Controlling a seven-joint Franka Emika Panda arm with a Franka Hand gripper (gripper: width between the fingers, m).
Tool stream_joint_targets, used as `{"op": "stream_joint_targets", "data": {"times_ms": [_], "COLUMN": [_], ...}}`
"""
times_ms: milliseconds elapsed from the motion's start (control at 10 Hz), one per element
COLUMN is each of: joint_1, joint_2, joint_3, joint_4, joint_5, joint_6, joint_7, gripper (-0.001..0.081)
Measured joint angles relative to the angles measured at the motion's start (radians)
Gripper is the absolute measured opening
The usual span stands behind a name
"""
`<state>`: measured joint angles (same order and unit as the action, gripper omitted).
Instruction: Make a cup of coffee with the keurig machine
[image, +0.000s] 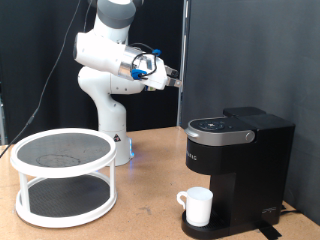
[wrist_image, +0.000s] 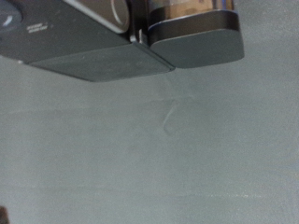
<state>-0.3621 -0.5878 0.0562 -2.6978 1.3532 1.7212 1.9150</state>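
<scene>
Your small glossy white ceramic cup (image: 197, 206) sat under the boxy matte-black keurig machine (image: 236, 160), lid shut; gripper (image: 177, 81) hung high, jaws open.

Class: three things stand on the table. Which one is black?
The coffee machine, at the exterior view's right. The round two-shelf rack and the cup under the machine's spout are both white.
</scene>
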Motion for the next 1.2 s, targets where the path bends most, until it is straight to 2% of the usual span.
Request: {"op": "stream_joint_targets", "data": {"times_ms": [200, 300, 500, 600, 700, 900, 1000, 1100, 1200], "joint_1": [0.001, 0.0, -0.001, -0.005, -0.009, -0.024, -0.023, -0.023, -0.026], "joint_2": [-0.008, -0.013, -0.016, -0.007, 0.013, 0.09, 0.087, 0.087, 0.088], "joint_3": [0.041, 0.075, 0.162, 0.205, 0.241, 0.285, 0.285, 0.291, 0.316], "joint_4": [0.053, 0.087, 0.152, 0.188, 0.229, 0.302, 0.3, 0.302, 0.312], "joint_5": [0.001, -0.034, -0.15, -0.252, -0.364, -0.467, -0.455, -0.497, -0.58], "joint_6": [0.056, 0.111, 0.251, 0.289, 0.297, 0.307, 0.307, 0.306, 0.311], "joint_7": [-0.029, -0.041, -0.046, -0.041, -0.04, -0.011, -0.013, -0.013, -0.004], "gripper": [0.0734, 0.0734, 0.0734, 0.0734, 0.0734, 0.0734, 0.0734, 0.0734, 0.0734]}}
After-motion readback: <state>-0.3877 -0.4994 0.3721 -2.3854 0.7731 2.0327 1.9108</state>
